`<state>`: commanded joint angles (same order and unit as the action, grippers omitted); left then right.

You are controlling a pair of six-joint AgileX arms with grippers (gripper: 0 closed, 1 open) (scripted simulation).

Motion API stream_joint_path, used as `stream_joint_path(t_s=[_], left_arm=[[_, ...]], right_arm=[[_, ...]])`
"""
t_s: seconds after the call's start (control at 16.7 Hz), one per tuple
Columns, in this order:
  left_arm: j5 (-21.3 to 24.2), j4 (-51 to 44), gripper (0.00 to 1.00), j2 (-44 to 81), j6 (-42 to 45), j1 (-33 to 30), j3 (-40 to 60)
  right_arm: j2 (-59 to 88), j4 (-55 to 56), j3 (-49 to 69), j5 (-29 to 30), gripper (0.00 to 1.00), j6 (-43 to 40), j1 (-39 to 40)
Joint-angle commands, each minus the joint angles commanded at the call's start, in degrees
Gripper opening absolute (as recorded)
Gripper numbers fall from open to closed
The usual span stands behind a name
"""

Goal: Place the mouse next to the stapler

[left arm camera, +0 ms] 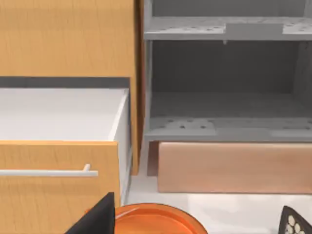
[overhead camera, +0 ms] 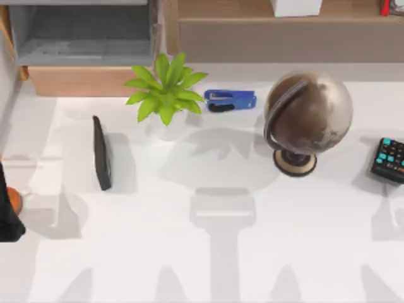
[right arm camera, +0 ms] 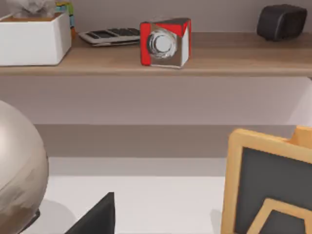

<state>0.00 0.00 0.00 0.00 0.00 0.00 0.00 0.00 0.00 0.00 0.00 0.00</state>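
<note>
Bright blue with a black base part, the stapler [overhead camera: 230, 100] is lying flat on the white bench [overhead camera: 208, 252] toward its back edge, between the green potted plant [overhead camera: 165, 89] on its left and the brown globe [overhead camera: 308, 120] on its right, close to the plant's leaves and apart from the globe. A thin black slab [overhead camera: 101, 151] is standing on edge left of the plant; what it is cannot be told. At the bench's right side a black keypad [overhead camera: 388, 160] with teal keys is being cut off by the picture's border. At the left border a black shape [overhead camera: 9, 218] is sitting beside an orange object [overhead camera: 14, 201], both only partly in frame and too cropped to identify. In the left wrist view only a black wedge of the left tool [left arm camera: 97, 219] is poking in over an orange disc [left arm camera: 151, 222], facing an open wooden drawer [left arm camera: 58, 170] and a grey shelf unit [left arm camera: 224, 126]; whether this tool is spread or pressed together cannot be told. In the right wrist view a like sliver of the right tool [right arm camera: 97, 217] is showing near the globe's curved side, with a wood-framed dark board [right arm camera: 268, 185] half cropped nearby and a red-and-white cube [right arm camera: 165, 43] sitting on a wall shelf [right arm camera: 219, 61]; its state cannot be told either.
</note>
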Motion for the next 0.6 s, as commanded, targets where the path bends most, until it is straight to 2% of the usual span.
stream_joint_path(t_s=[0.3,0.6], left_arm=[[-0.57,-2.51,1.0,3.21,0.77,0.88,3.14],[-2.67,-13.65,1.0,19.33,4.18,5.03,18.75]], right_arm=[[0.0,0.0,0.0,0.0,1.0,0.0,0.0],[0.0,0.0,0.0,0.0,1.0,0.0,0.0]])
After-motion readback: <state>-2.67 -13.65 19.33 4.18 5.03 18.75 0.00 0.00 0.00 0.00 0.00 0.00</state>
